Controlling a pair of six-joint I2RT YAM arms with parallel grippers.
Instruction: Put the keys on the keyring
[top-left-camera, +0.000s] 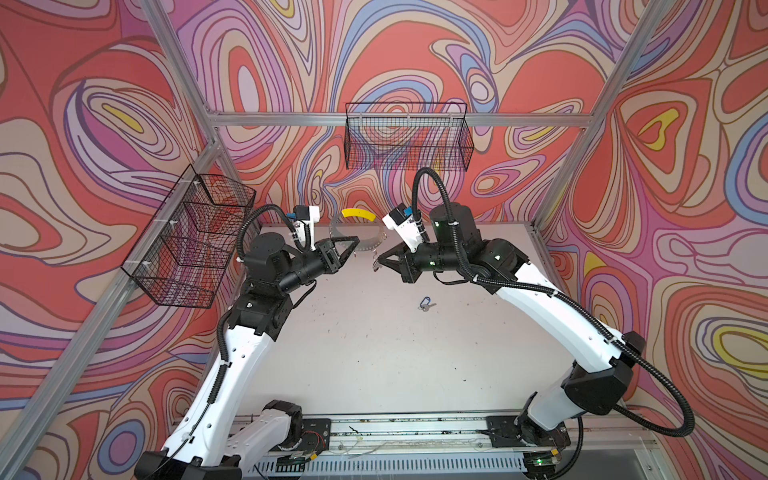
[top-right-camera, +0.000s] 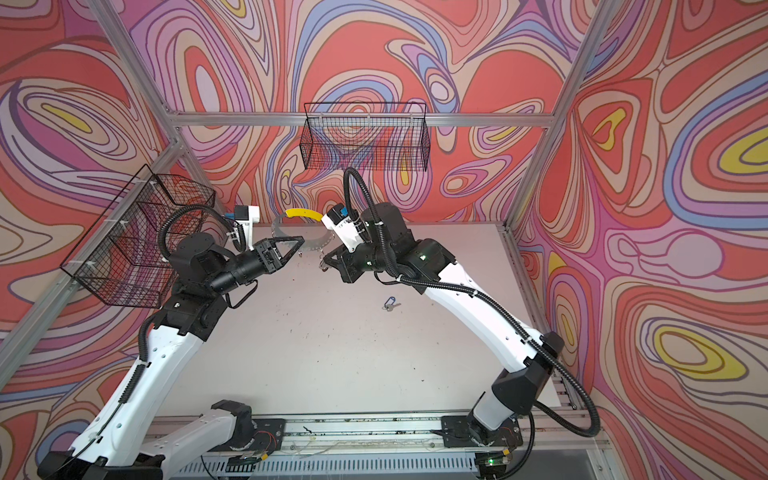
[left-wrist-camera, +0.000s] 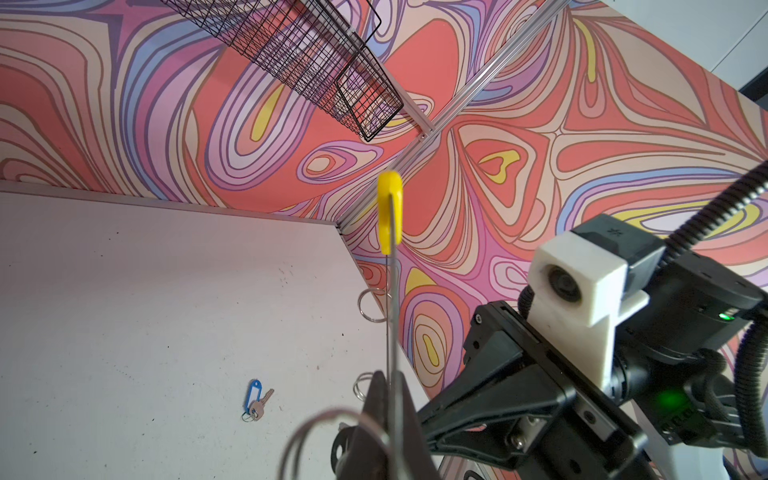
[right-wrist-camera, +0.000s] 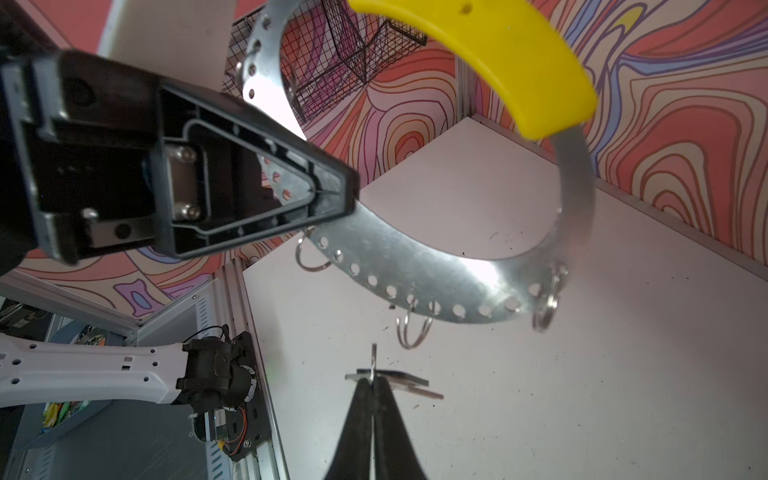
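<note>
Left tool (top-left-camera: 354, 242) clamped keyring (right-wrist-camera: 415, 257) upright above bench (top-left-camera: 374, 353), wire rings (right-wrist-camera: 411, 328) hanging free, likely for threading. Right tool (right-wrist-camera: 372, 384) pinched other key (right-wrist-camera: 409, 384) by its small ring, just beside hoop. Blue-tagged key (top-left-camera: 424, 304) lay on bench, well apart.

My white surface (top-left-camera: 374, 353) is speckled with small dark marks. Ahead of me a long black wire basket (top-left-camera: 409, 137) hangs on the back wall, and a partitioned black wire basket (top-left-camera: 187, 237) hangs on the left wall. Swirling red, pink and lilac wallpaper (top-left-camera: 665, 249) runs behind aluminium frame bars (top-left-camera: 291, 118).
</note>
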